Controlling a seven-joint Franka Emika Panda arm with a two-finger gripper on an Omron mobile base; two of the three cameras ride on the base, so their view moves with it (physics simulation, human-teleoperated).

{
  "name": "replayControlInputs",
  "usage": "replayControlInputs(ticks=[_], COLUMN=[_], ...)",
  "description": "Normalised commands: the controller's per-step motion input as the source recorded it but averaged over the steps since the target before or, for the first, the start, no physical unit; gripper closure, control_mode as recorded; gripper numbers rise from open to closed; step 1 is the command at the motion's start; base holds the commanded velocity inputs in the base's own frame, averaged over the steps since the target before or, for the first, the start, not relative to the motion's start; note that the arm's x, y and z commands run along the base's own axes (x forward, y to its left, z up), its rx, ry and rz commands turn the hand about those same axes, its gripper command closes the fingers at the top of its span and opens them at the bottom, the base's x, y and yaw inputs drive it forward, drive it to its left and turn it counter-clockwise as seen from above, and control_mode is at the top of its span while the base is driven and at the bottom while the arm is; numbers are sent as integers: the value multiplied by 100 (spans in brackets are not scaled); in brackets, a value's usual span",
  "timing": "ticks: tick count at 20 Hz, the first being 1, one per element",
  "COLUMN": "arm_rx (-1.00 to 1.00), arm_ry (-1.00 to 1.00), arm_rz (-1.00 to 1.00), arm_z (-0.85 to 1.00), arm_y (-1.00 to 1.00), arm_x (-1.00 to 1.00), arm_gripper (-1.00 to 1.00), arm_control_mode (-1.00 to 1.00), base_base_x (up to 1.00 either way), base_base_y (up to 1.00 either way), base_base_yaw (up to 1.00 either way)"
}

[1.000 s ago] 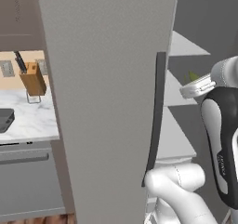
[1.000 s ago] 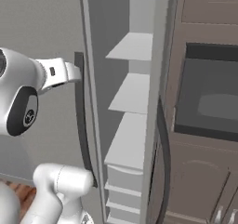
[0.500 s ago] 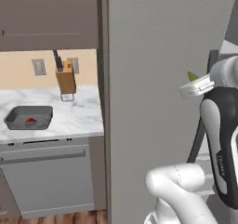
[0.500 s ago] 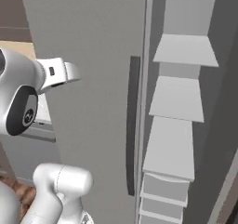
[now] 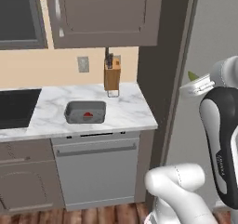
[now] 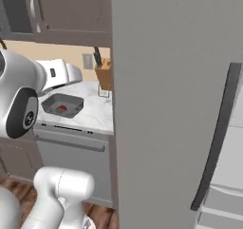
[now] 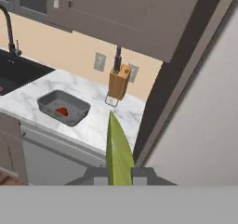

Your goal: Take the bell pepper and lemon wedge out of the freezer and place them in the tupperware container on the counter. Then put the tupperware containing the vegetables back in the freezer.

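My gripper [image 7: 119, 174] is shut on the lemon wedge [image 7: 118, 146], a yellow-green sliver that sticks up between the fingers; its tip [image 5: 192, 75] also pokes out by the hand in the left base view. The grey tupperware container [image 5: 70, 112] [image 6: 50, 104] [image 7: 69, 120] sits on the white marble counter [image 5: 132, 112] [image 7: 100, 123], well ahead of the gripper and to its left. The red bell pepper [image 5: 87, 115] [image 6: 61, 108] [image 7: 62, 111] lies inside it. The broad grey door [image 6: 166, 104] with its dark handle [image 6: 216, 138] stands shut to the right.
A wooden knife block [image 5: 112, 78] [image 7: 119, 82] stands at the back of the counter near the tupperware. A black sink [image 5: 14, 107] with a faucet [image 7: 9, 25] lies to the left. Below the counter is a grey dishwasher front [image 5: 97, 167]; brown-grey cabinets [image 5: 102, 14] hang above.
The whole picture has swung from the freezer's door and shelves to the counter, so the cameras moved with the base. The gripper stays shut on the wedge.
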Motion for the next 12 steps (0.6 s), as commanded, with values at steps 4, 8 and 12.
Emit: replayControlInputs(ticks=[4, 8, 12], arm_rx=[0, 0, 0], arm_ry=[0, 0, 0], arm_rz=[0, 0, 0], arm_z=[0, 0, 0], arm_y=[0, 0, 0], arm_x=[0, 0, 0], arm_gripper=[100, 100, 100], arm_control_mode=[100, 100, 100], base_base_x=[-2, 6, 38], base_base_y=[100, 94, 46], base_base_yaw=[0, 0, 0])
